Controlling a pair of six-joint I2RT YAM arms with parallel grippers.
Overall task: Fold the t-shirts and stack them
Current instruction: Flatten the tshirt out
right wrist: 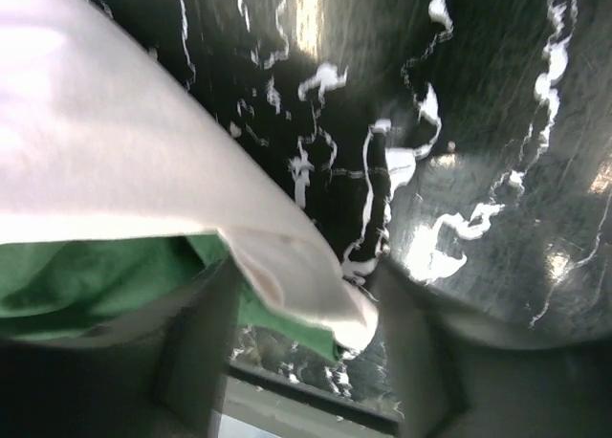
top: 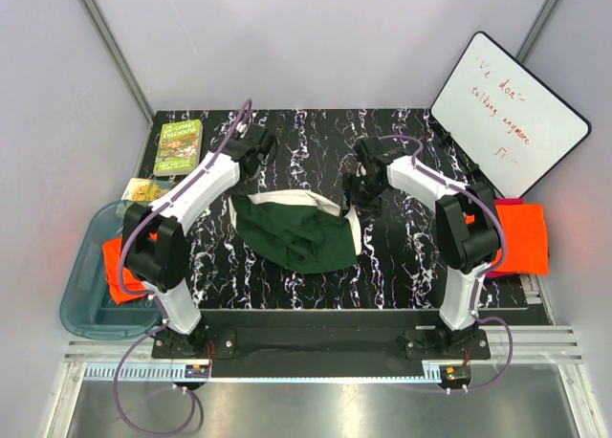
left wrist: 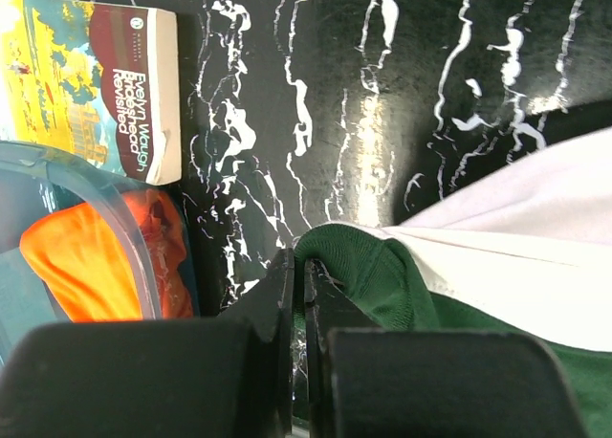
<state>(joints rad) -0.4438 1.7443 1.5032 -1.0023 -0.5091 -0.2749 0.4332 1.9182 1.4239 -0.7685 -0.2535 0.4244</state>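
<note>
Two views differ — left claw (left wrist: 298,290) clenched on t-shirt (top: 292,232) sleeve, right claw (right wrist: 306,309) spread, seen only from wrists.

Walled in pale grey panels (top: 316,36) on three sides. Floored with a glossy black, white-veined counter (top: 316,142) catching overhead glare. Backed far right by a leaning whiteboard (top: 509,115).

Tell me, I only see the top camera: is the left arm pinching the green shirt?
Observer: Yes. In the left wrist view, the left gripper is shut on a dark green fold of the t-shirt.
Operator: And the other arm?
Observer: The right gripper is open, with a cream corner of the shirt lying between its fingers.
Operator: What's the yellow book called?
Observer: Its cover reads Evelyn Waugh, Brideshead Revisited.
</note>
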